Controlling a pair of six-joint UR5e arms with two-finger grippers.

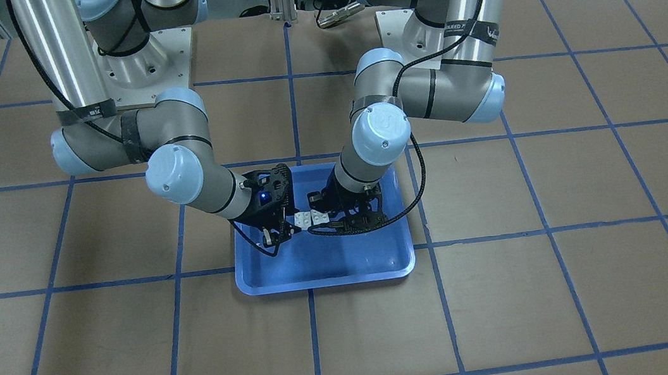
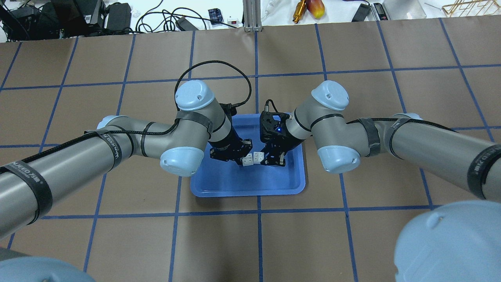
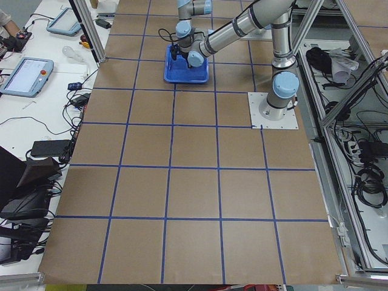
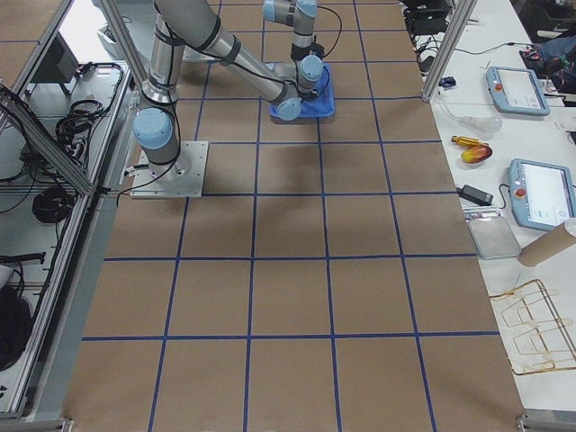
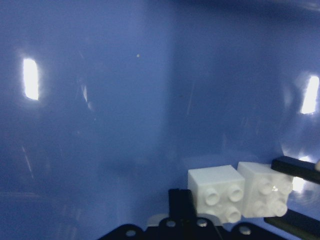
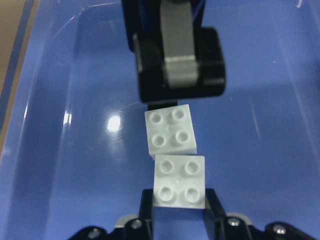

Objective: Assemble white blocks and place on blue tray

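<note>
The blue tray (image 1: 331, 270) lies at mid-table, also in the overhead view (image 2: 235, 188). Both grippers are low over it, facing each other. My left gripper (image 2: 245, 159) is shut and empty beside one white block (image 5: 216, 192). My right gripper (image 2: 260, 157) is shut on the other white block (image 6: 180, 182). The two blocks (image 1: 311, 219) touch side to side with studs up, slightly askew. In the right wrist view the other block (image 6: 170, 131) sits just beyond mine. I cannot tell whether the blocks rest on the tray floor.
The brown table with blue grid tape (image 1: 513, 293) surrounds the tray. The tray rim (image 6: 30, 100) is close on the right gripper's side. Cables, tools and tablets (image 4: 522, 90) lie beyond the table edges.
</note>
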